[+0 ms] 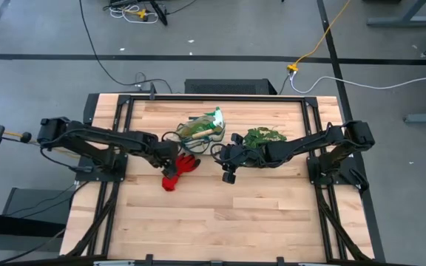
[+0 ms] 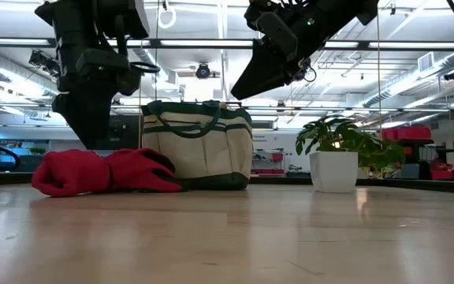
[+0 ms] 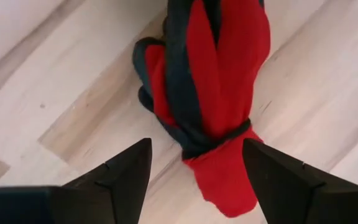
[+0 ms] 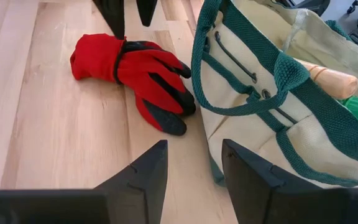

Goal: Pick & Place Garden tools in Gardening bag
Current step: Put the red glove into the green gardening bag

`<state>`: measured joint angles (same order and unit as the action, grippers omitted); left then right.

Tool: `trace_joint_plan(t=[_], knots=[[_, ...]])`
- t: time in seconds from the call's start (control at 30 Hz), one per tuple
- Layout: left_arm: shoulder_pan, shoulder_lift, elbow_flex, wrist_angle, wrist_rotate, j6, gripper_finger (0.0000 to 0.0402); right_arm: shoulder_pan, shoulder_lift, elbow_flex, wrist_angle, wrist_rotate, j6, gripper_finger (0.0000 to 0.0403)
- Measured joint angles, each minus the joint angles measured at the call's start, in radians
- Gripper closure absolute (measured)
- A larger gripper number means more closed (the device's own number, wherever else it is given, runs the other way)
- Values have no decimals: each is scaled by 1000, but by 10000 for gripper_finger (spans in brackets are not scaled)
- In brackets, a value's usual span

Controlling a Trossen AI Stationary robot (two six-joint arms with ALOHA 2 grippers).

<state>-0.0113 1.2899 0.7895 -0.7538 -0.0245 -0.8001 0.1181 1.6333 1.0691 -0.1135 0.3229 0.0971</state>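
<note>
While the red gloves [image 1: 177, 172] lie on the bench [image 1: 228, 222] just beside the gardening bag [image 1: 202, 129], the left gripper [image 3: 196, 171] hangs directly over their cuff end, fingers apart and straddling their long axis. The right gripper [image 4: 194, 171], jaws parted and empty, waits by the bag.
</note>
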Motion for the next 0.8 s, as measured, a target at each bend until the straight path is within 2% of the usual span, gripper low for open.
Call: trace_joint_plan(t=[0.2, 0.8], knots=[[0, 61, 0, 48, 45, 13, 142, 0, 0, 0, -4, 0, 1, 248], [0, 197, 0, 121, 47, 23, 142, 0, 0, 0, 0, 0, 3, 248]])
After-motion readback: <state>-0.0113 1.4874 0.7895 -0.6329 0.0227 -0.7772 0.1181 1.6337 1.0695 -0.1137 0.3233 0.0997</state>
